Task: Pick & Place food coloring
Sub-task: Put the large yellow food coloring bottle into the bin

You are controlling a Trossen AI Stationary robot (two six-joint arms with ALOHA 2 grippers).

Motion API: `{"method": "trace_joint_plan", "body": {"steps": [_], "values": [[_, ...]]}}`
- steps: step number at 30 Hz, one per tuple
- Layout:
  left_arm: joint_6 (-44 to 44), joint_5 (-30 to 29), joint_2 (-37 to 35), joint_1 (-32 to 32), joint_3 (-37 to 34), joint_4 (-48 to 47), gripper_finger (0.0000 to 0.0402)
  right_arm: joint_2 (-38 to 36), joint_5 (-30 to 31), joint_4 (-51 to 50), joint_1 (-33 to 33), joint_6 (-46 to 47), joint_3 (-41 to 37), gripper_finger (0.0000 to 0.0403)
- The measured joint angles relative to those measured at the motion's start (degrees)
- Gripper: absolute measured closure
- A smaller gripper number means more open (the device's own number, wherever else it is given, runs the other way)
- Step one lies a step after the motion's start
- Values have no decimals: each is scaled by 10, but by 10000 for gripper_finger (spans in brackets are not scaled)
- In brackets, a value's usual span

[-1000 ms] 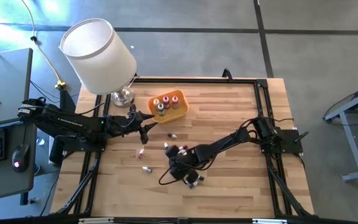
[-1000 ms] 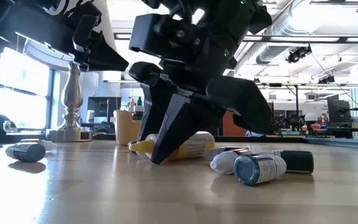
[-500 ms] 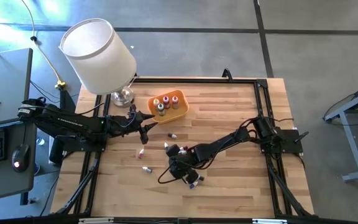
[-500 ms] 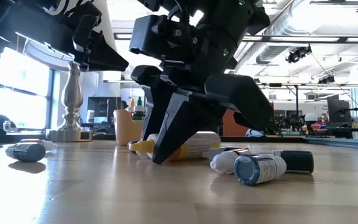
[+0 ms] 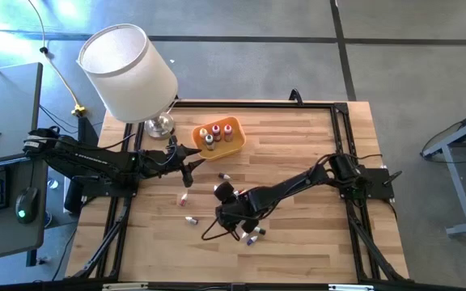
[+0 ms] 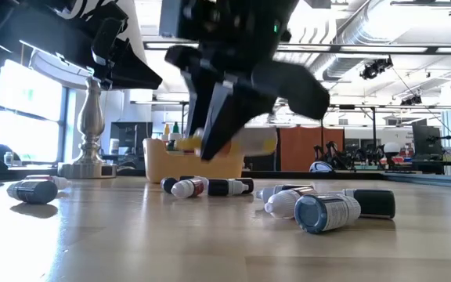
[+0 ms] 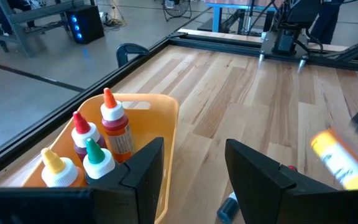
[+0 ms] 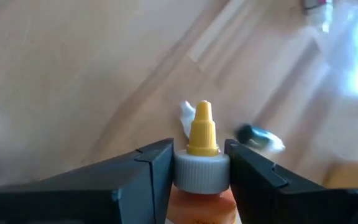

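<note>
From above, the right gripper (image 5: 223, 212) hangs over the wooden plank table (image 5: 298, 145), near scattered vials. At table height, its fingers clamp a yellow-tipped bottle (image 6: 233, 142) clear of the wood. Past the half-open left gripper (image 7: 191, 163), the glossy orange tray (image 7: 160, 121) holds four upright dropper bottles (image 7: 92, 146).

Four bottles (image 7: 98, 146) (in one tray (image 7: 160, 118))

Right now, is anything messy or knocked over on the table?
Yes. Several little food coloring bottles lie on their sides, scattered over the wooden table, while others stand upright in the orange tray. Nothing looks spilled. The right gripper holds a yellow-tipped bottle lifted off the table.
</note>
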Motion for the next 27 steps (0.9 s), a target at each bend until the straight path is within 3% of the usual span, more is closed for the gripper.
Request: {"method": "trace_joint_plan", "body": {"steps": [6,16,24,27], "values": [[-5,9,0,0,0,0,234,0,43,-51,15,46,79,288],[-28,45,0,0,0,4,234,-12,176,-72,19,55,141,285],[-33,53,0,0,0,3,234,-136,337,-99,61,45,144,283],[-33,53,0,0,0,8,234,-207,357,-98,76,88,131,282]]}}
